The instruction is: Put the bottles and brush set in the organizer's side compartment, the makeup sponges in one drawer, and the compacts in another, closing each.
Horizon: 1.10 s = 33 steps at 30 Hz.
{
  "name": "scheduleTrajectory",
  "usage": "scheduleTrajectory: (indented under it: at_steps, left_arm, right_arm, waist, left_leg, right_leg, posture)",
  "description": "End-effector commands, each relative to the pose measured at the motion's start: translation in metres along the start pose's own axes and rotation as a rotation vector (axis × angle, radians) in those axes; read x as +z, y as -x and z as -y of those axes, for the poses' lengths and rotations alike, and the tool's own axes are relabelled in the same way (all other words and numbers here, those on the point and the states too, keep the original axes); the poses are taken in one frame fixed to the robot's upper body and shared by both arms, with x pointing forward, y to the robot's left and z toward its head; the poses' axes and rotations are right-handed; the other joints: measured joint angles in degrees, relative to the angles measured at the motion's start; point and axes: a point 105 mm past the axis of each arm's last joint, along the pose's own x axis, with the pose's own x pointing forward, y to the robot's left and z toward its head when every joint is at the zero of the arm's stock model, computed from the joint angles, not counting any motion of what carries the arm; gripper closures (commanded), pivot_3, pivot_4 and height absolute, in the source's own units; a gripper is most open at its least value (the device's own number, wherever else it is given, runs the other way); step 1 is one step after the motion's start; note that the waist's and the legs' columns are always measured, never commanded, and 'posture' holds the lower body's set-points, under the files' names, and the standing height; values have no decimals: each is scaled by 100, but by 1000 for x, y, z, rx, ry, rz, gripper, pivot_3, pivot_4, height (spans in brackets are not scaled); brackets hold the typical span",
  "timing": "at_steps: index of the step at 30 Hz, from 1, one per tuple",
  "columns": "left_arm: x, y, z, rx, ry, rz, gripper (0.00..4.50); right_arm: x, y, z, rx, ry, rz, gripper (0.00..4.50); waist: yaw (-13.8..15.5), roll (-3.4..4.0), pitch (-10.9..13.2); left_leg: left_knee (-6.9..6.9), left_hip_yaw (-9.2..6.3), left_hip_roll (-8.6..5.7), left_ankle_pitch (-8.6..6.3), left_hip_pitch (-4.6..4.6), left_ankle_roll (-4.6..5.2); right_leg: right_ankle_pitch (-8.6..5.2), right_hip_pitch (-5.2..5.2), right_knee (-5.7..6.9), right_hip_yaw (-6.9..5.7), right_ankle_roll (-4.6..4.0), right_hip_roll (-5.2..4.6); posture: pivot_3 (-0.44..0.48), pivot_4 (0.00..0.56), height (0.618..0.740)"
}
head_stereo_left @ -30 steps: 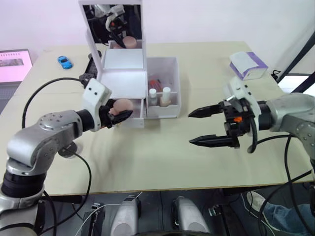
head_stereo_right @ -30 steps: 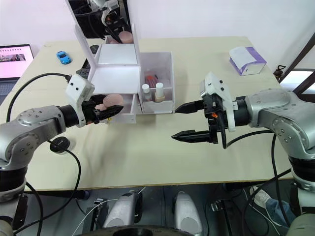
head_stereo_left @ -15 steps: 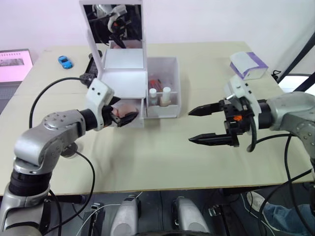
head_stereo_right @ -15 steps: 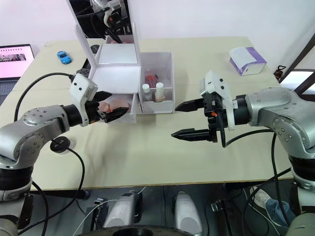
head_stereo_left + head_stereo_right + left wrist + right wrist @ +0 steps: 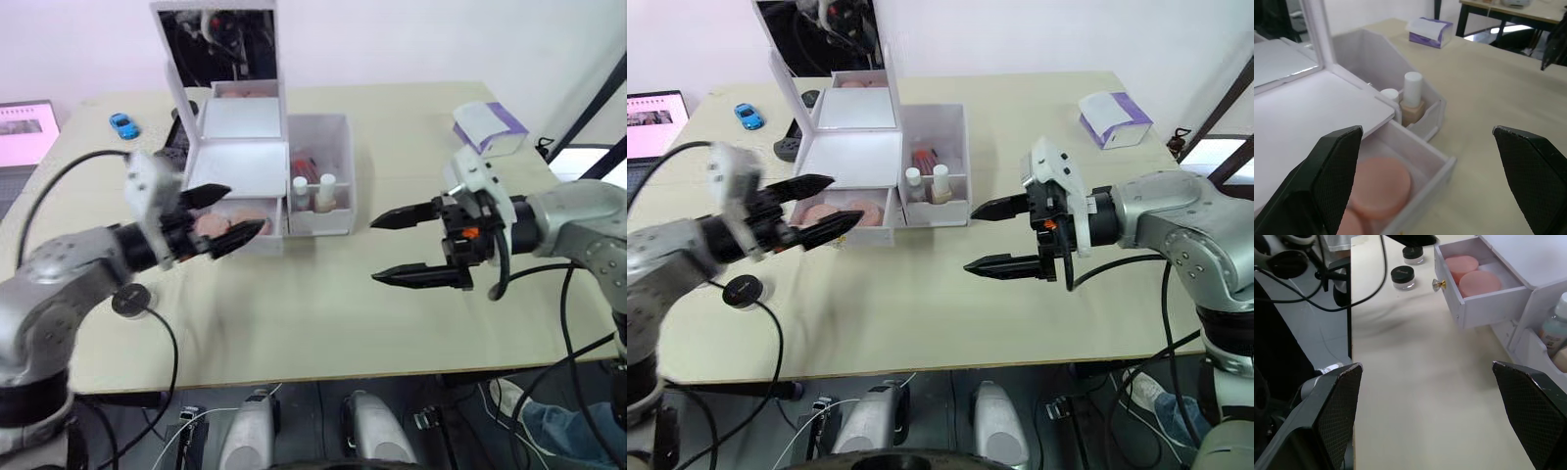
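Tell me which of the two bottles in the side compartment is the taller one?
The taller bottle has the high white cap and beige contents; it stands nearer the compartment's outer wall. The shorter bottle stands beside it, next to the open drawer.

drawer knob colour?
Gold, on the open drawer's front: the knob shows best in the right wrist view.

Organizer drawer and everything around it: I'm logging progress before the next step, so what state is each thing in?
Drawer: open, two pink sponges inside.
Side compartment: holds upright bottles.
Mirror lid: raised.
Left gripper: open, empty, in front of the drawer.
Right gripper: open, empty, above the table.
Two small black-lidded jars: lidded, on the table.
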Motion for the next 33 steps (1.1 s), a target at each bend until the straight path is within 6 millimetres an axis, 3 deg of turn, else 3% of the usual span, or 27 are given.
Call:
scheduleTrajectory:
  at_steps: [1, 6, 8, 12, 16, 25, 33]
  left_arm:
    - [-4, 26, 3, 63, -37, 19, 20]
    - [-42, 49, 8, 204, 31, -20, 20]
    - [-51, 52, 8, 250, 26, -25, 541]
    - [-69, 47, 7, 358, 63, 1, 2292]
    - [-73, 32, 6, 417, 48, 46, 4453]
    - [-81, -2, -7, 513, 23, 96, 4453]
    - [-88, -33, -2, 472, 41, 105, 4453]
  right_arm:
    - [11, 5, 6, -23, 73, 29, 0]
    - [19, 6, 9, -16, 112, 54, 0]
    - [21, 7, 10, -11, 115, 61, 0]
    - [24, 10, 9, -5, 134, 71, 0]
    - [33, 11, 5, -4, 130, 134, 0]
    - [34, 14, 3, -56, 85, 155, 0]
    - [34, 15, 5, -72, 79, 155, 0]
  waist:
    - [27, 2, 0]
    - [91, 0, 0]
    - [99, 0, 0]
    - [170, 3, -1]
    - [197, 3, -1]
    - [184, 2, -2]
    - [191, 2, -2]
  left_leg:
    - [0, 3, 0, 0, 3, 1]
    - [9, 1, -1, -1, 1, 0]
    - [9, 3, -1, -1, 1, 0]
    - [10, 6, -1, -1, 2, -1]
    - [11, 8, -1, -1, 0, -1]
    - [11, 6, -1, -1, 0, 0]
    - [12, 5, -1, -1, 0, 1]
  right_leg:
    - [-1, 3, 1, 1, -2, -2]
    - [-20, 13, -10, -1, -36, -9]
    - [-20, 16, -16, 0, -36, -13]
    - [-21, 15, -18, 1, -39, -14]
    - [-21, 15, -19, 2, -39, -13]
    - [-20, 14, -14, 2, -39, -6]
    - [-19, 14, -12, 1, -37, -4]
  posture:
    - [0, 150, 740]
    - [0, 150, 740]
    - [0, 150, 740]
    - [0, 150, 740]
    - [0, 150, 740]
    - [0, 150, 740]
    - [0, 150, 740]
